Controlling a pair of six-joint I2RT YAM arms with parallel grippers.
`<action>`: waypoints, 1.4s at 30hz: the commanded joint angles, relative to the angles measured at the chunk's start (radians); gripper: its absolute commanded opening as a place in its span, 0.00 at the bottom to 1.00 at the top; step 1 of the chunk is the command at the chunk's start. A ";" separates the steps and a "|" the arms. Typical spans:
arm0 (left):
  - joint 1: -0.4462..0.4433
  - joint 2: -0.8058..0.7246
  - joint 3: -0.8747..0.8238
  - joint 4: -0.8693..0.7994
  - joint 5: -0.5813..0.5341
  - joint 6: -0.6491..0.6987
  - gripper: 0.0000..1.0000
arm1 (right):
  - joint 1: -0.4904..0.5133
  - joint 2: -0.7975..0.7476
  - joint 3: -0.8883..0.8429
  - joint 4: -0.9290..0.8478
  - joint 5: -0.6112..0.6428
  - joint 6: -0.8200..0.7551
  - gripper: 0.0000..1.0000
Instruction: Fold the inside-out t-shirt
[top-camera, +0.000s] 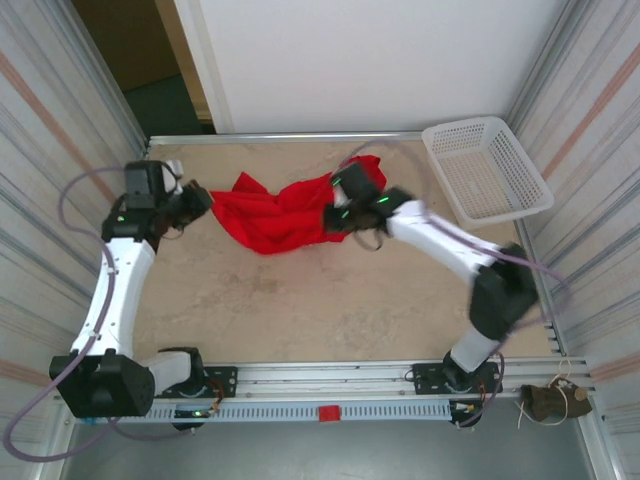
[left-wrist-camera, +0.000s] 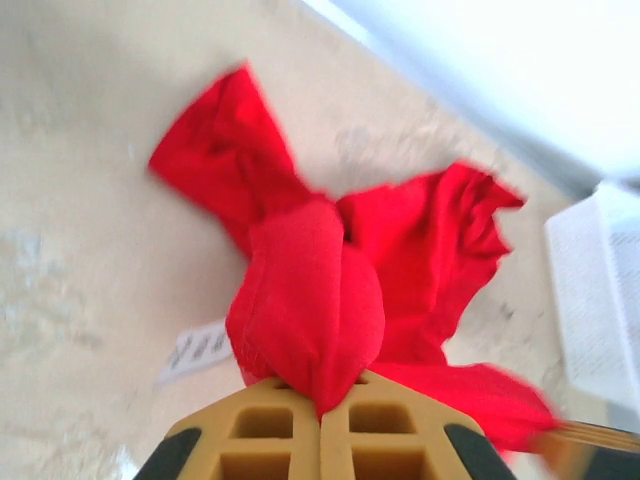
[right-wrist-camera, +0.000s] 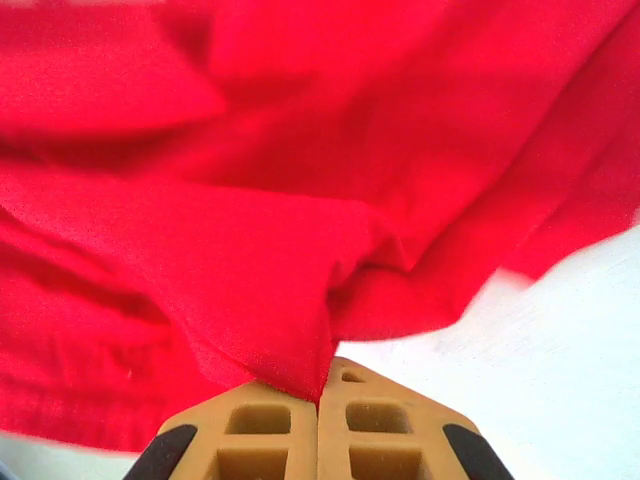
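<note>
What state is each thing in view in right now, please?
t-shirt: crumpled, not yet folded, pinched by both grippers.
left gripper: shut on the t-shirt.
right gripper: shut on the t-shirt.
basket: upright, empty, apart from the t-shirt.

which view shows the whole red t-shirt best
Top external: nearly all of the t-shirt shows, bunched on the table. The left wrist view shows much of it from one pinched end; the right wrist view, close-up folds.
</note>
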 joint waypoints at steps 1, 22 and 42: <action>0.023 0.001 0.157 0.013 0.091 0.021 0.00 | -0.154 -0.207 0.160 -0.097 -0.102 -0.042 0.00; 0.023 -0.019 0.524 0.251 0.125 -0.327 0.00 | -0.357 -0.318 0.710 -0.208 -0.096 -0.087 0.00; 0.033 0.846 1.485 0.127 0.186 -0.315 0.00 | -0.601 0.362 1.277 -0.071 -0.373 0.186 0.00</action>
